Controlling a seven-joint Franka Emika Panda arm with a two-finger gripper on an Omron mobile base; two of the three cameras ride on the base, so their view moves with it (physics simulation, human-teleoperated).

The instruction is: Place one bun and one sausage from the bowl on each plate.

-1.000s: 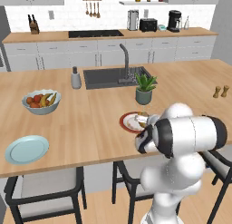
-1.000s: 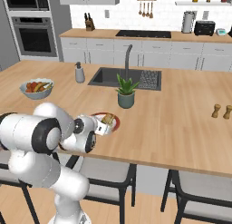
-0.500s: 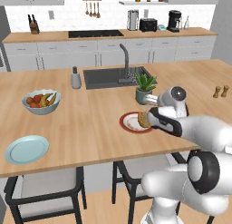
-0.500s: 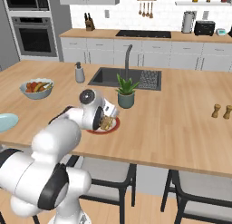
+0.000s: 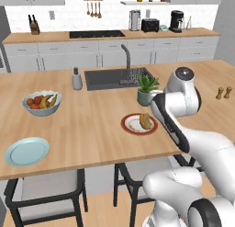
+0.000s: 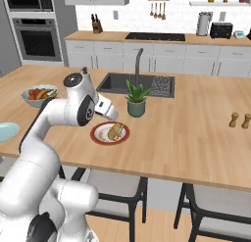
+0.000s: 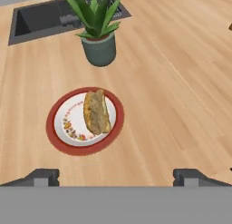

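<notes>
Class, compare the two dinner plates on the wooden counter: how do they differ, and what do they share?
The red-rimmed plate is white with a pattern near the rim; the blue plate is plain light blue. The red-rimmed plate carries a bun; the blue plate carries nothing. The red-rimmed plate lies near the potted plant, the blue plate near the counter's front edge. Both are round and flat.

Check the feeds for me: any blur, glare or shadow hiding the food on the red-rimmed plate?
Hand view: even light, no glare; the bun on the red-rimmed plate is soft-edged, its texture smeared. Left base view: the arm blocks part of the counter beside the plate. Right base view: plate small, food detail unclear.
</notes>
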